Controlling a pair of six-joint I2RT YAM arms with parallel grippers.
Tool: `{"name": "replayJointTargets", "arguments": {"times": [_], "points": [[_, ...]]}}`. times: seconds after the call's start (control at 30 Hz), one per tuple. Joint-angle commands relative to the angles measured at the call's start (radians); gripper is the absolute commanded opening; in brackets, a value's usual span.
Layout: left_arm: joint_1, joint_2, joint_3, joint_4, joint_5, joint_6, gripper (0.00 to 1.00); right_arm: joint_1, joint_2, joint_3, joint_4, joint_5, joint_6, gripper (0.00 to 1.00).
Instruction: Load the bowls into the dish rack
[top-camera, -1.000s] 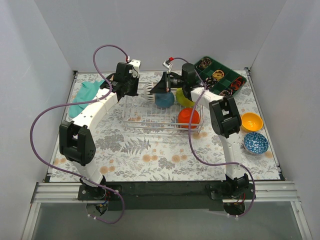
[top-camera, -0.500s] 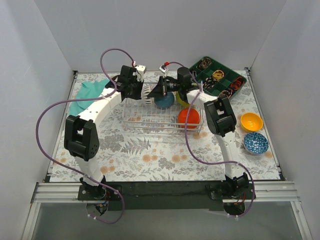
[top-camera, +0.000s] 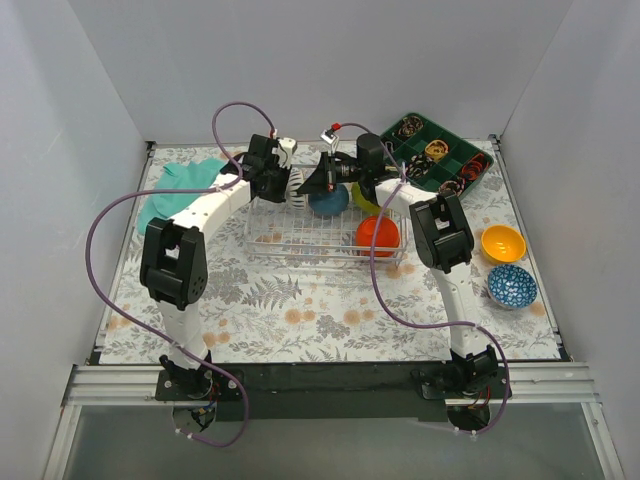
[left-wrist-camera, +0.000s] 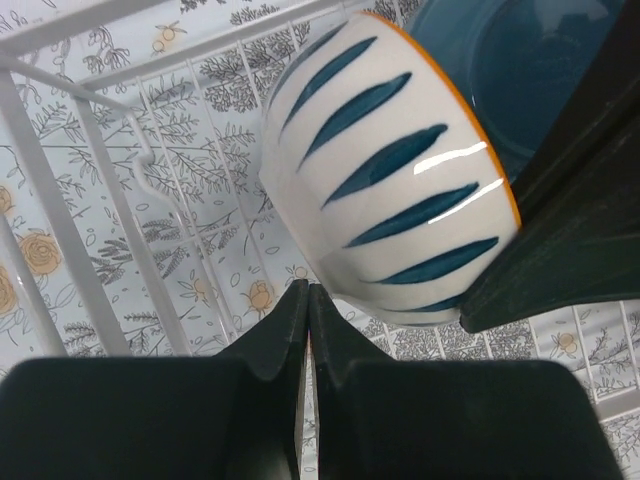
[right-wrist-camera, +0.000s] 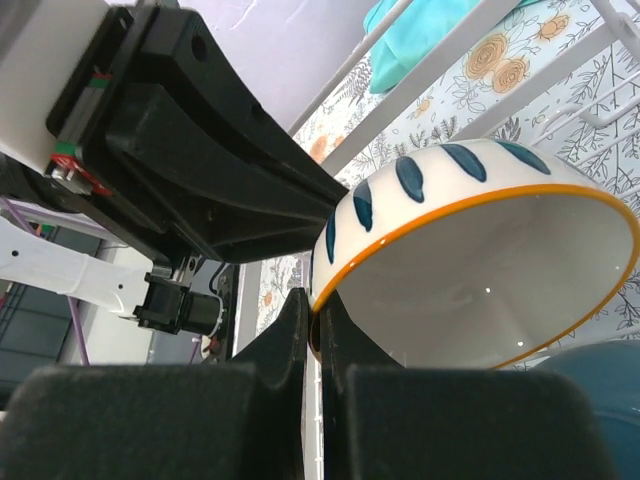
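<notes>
The white wire dish rack stands mid-table and holds a dark blue bowl, a yellow-green bowl and a red bowl. My right gripper is shut on the rim of a white bowl with blue stripes and an orange rim, holding it tilted over the rack's far left part; the bowl also shows in the left wrist view. My left gripper is shut and empty, its tips just beside that bowl's outer wall. An orange bowl and a blue patterned bowl sit on the table at the right.
A dark green compartment tray with small items stands at the back right. A teal cloth lies at the back left. The rack's white wires run close around both grippers.
My left arm has moved down toward the rack, bringing its gripper up against the striped bowl. My right gripper with the bowl has moved slightly down.
</notes>
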Motion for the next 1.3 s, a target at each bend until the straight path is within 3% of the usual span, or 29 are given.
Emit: {"name": "replayJointTargets", "arguments": {"times": [0.0, 0.17, 0.53, 0.87, 1.27], "points": [[0.001, 0.012, 0.078, 0.039, 0.03, -0.004, 0.0, -0.015, -0.019, 0.02, -0.035, -0.001, -0.049, 0.01], [-0.001, 0.055, 0.128, 0.047, 0.043, -0.007, 0.0, -0.032, -0.04, -0.002, -0.084, 0.005, -0.086, 0.03], [-0.021, 0.1, 0.169, 0.058, 0.099, -0.03, 0.0, -0.119, -0.138, 0.0, -0.411, 0.114, -0.328, 0.35], [-0.027, 0.147, 0.201, 0.089, 0.115, -0.044, 0.0, -0.144, -0.217, -0.008, -0.587, 0.231, -0.483, 0.37], [-0.079, 0.225, 0.324, 0.098, 0.126, -0.055, 0.0, -0.145, -0.316, -0.062, -0.6, 0.24, -0.506, 0.37]]}}
